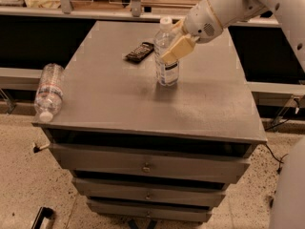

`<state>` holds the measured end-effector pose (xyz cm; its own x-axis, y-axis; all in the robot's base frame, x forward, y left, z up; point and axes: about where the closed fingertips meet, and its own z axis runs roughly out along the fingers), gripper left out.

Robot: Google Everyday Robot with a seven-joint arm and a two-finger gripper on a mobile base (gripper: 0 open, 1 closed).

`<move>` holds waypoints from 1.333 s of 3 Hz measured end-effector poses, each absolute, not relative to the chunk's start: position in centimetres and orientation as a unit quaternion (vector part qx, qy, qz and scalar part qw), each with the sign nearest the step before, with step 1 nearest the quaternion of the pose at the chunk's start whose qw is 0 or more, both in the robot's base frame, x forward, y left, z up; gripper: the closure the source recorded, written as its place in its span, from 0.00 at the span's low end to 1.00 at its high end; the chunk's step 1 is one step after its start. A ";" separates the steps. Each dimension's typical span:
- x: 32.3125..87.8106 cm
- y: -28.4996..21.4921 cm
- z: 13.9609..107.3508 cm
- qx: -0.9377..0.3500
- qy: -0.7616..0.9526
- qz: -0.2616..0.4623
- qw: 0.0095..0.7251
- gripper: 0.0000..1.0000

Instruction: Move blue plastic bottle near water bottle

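Observation:
The blue plastic bottle [167,69] is tall and clear, with a white cap and a white label. It stands upright at the middle back of the grey cabinet top [119,99]. My gripper [169,51] reaches in from the upper right and is shut on the bottle's upper body. One tan finger [177,48] lies across its front and the other finger is hidden behind it. The water bottle [48,92] is ribbed with a red and blue band. It lies on its side at the cabinet's left front edge, cap toward the front.
A black snack bar lies just left of the standing bottle, toward the back. The cabinet has drawers [147,166] below. A shelf with boxes runs along the back. A cable lies on the speckled floor at the right.

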<state>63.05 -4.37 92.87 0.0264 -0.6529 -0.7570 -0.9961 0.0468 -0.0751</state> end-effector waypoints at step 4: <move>66.8 3.3 99.0 -0.600 0.635 0.293 0.389 1.00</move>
